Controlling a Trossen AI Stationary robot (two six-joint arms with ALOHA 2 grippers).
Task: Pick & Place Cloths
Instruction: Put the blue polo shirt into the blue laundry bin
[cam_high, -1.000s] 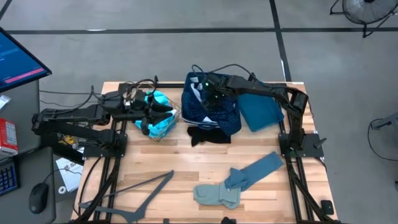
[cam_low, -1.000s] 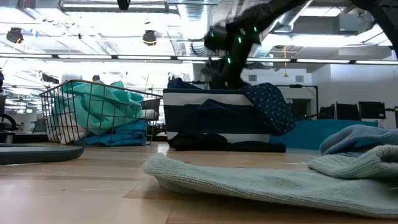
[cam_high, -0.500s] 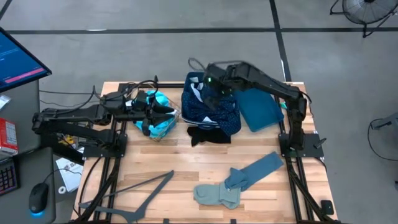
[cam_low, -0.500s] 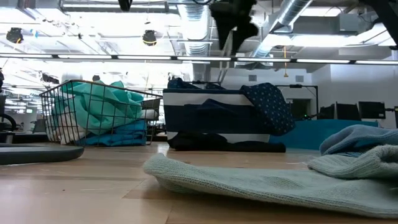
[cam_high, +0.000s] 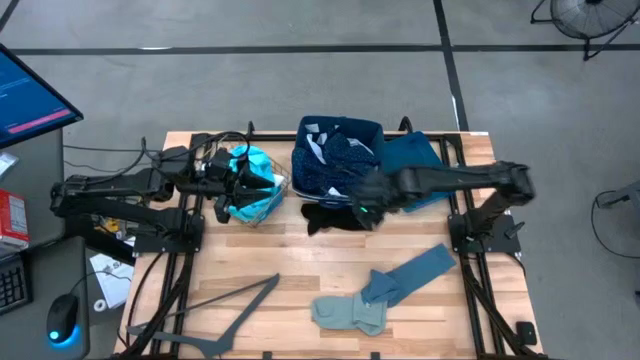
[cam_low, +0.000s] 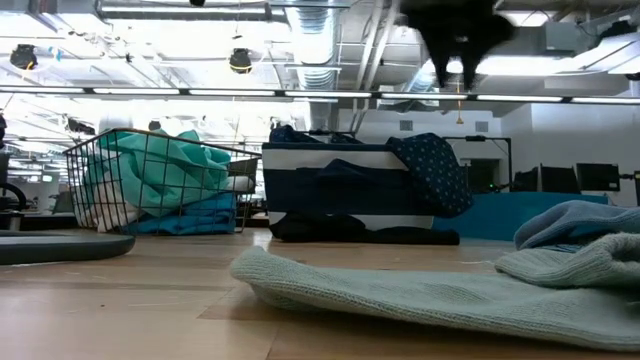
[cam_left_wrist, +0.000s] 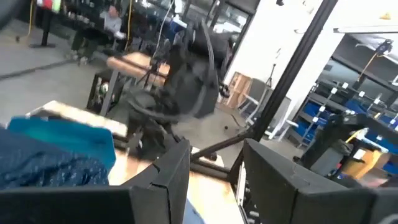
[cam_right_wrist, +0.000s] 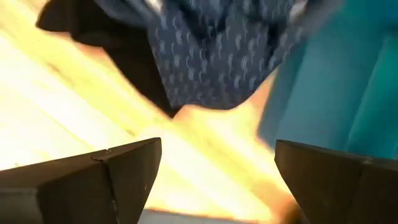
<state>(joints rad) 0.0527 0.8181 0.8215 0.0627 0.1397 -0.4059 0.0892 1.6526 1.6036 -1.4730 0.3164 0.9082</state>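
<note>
1. High view: the navy dotted cloth (cam_high: 345, 172) lies in the dark blue bin (cam_high: 340, 128) and hangs over its front edge; the black cloth (cam_high: 330, 216) lies on the table just in front of the bin.
2. The turquoise cloth (cam_high: 252, 190) fills the wire basket (cam_high: 278, 198) at the left; a teal cloth (cam_high: 412, 160) lies beside the bin at the right; the grey-green cloth (cam_high: 350, 313) and a blue-grey cloth (cam_high: 412, 274) lie near the front edge, touching each other.
3. The right gripper (cam_high: 366, 210) is above the front of the bin, near the black cloth; the right wrist view shows its fingers (cam_right_wrist: 106, 171) wide apart with nothing between them.
4. The left gripper (cam_high: 262, 180) is over the basket; in the left wrist view its fingers (cam_left_wrist: 165, 177) stand partly apart, and I cannot tell if they hold something.
5. No writing can be read; a monitor (cam_high: 30, 95) at the far left shows only a pink bar.
6. The table (cam_high: 270, 255) is of light wood planks and stands on grey floor with dark lines.
7. Only the low view shows the ceiling lamps (cam_low: 240, 60) and pipes; only the left wrist view shows a person (cam_left_wrist: 112, 18) sitting far behind
</note>
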